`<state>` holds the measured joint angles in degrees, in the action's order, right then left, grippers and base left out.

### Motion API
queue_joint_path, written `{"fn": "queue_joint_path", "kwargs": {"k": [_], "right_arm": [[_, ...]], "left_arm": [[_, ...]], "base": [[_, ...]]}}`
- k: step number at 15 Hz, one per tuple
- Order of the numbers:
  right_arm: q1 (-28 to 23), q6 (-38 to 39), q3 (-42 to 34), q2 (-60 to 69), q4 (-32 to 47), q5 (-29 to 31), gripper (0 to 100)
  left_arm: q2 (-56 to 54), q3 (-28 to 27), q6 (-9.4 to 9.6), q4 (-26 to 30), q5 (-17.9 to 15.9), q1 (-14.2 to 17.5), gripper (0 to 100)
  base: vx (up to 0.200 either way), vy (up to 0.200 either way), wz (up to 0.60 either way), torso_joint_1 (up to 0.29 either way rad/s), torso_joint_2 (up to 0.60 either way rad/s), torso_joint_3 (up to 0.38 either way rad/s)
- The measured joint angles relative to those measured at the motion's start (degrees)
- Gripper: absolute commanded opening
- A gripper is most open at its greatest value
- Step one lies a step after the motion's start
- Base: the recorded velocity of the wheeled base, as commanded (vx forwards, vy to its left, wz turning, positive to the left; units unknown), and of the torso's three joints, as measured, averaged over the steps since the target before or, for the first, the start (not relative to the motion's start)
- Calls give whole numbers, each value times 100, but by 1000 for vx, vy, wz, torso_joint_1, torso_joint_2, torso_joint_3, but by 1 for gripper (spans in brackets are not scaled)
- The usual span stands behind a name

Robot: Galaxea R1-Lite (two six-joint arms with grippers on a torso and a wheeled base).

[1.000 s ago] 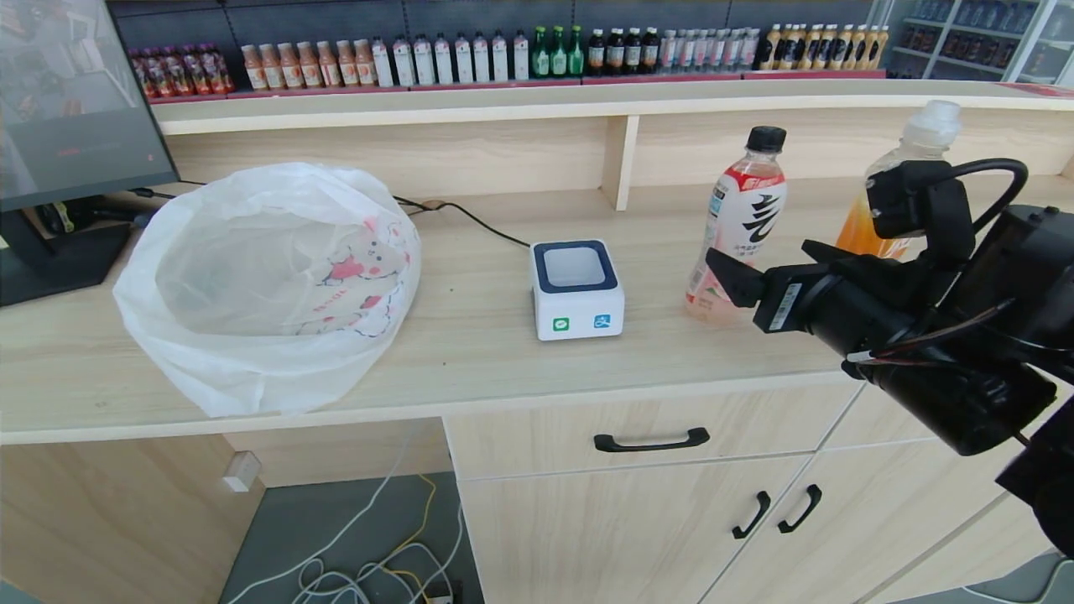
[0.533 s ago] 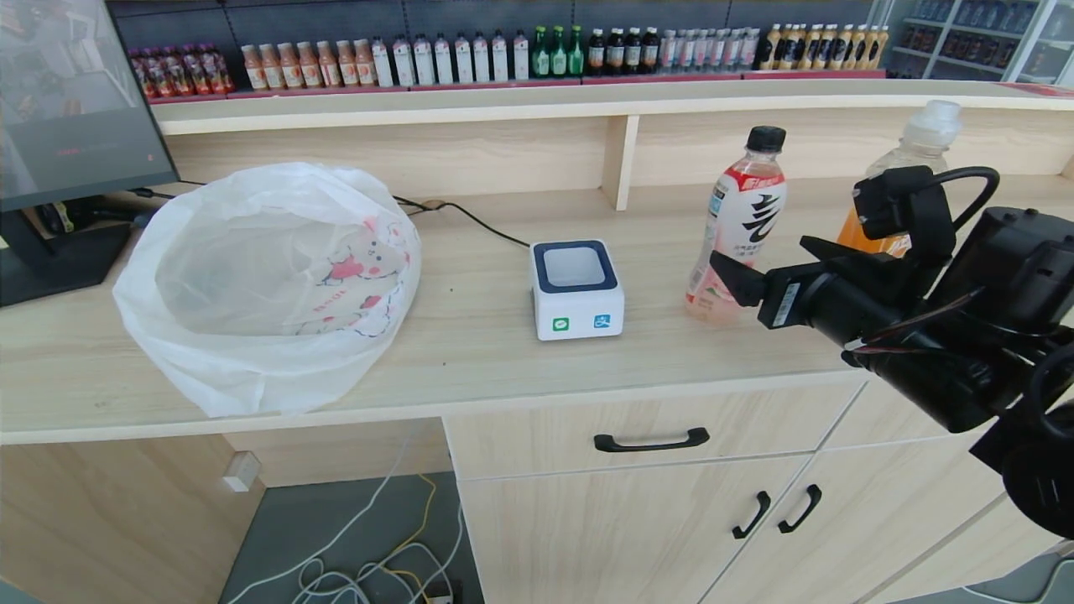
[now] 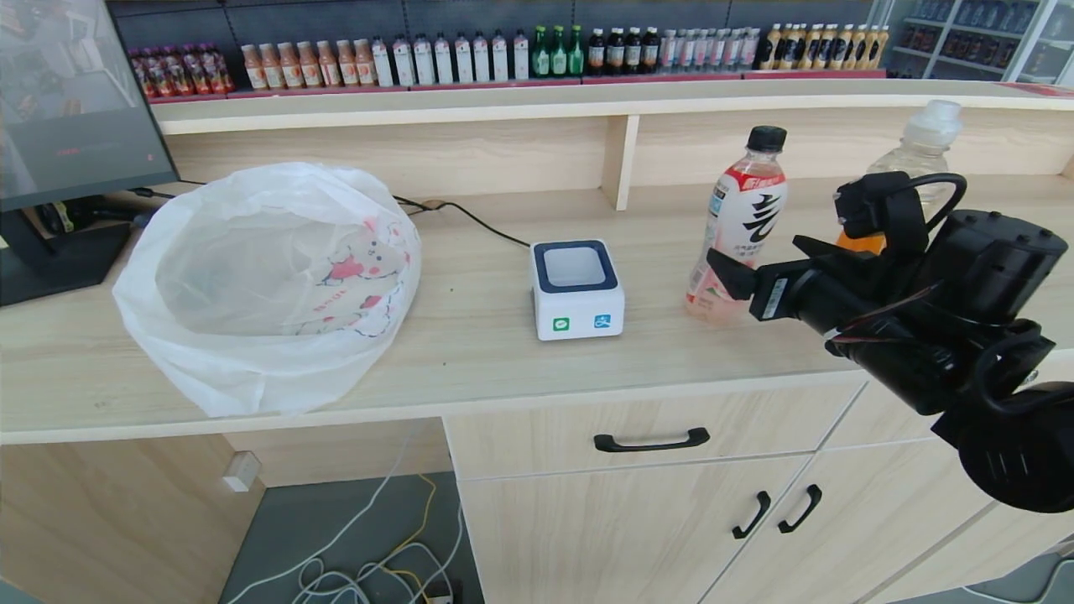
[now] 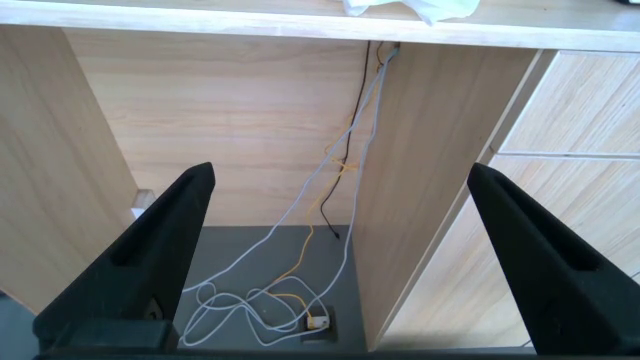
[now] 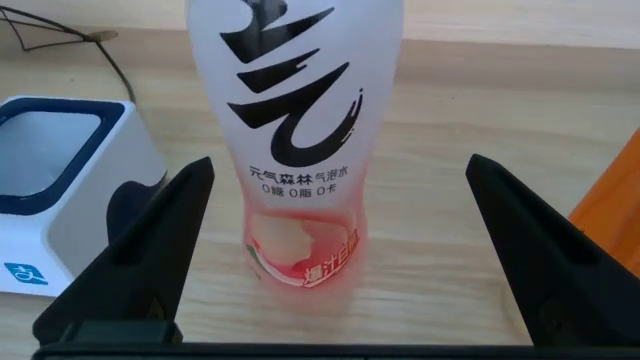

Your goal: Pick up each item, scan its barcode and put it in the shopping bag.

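Right gripper (fingers apart) hovers beside the pink bottle.

Right pincer level and forward, jaws spread wide, left pincer low, jaws spread wide

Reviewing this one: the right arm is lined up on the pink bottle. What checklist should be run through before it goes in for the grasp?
1. Right gripper open: ok, its jaws are spread wider than the bottle.
2. Pink bottle upright on the counter and centred between the fingers: upright, but nearer the left finger.
3. Bottle deep enough between the fingers to close on: cannot tell.
4. Clearance to the orange bottle behind the arm: cannot tell.
5. Scanner window uncovered, counter path to it free: ok.
6. Shopping bag mouth open: ok.
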<state>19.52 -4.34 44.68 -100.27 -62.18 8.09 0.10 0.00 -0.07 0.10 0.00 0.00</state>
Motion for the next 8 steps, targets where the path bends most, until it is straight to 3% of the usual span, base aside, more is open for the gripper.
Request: {"fn": "queue_joint_path", "kwargs": {"k": [8], "right_arm": [[-67, 137, 333, -400, -167, -68, 100]], "left_arm": [[0, 0, 0, 0, 0, 0, 100]], "base": [[0, 0, 0, 0, 0, 0]]}}
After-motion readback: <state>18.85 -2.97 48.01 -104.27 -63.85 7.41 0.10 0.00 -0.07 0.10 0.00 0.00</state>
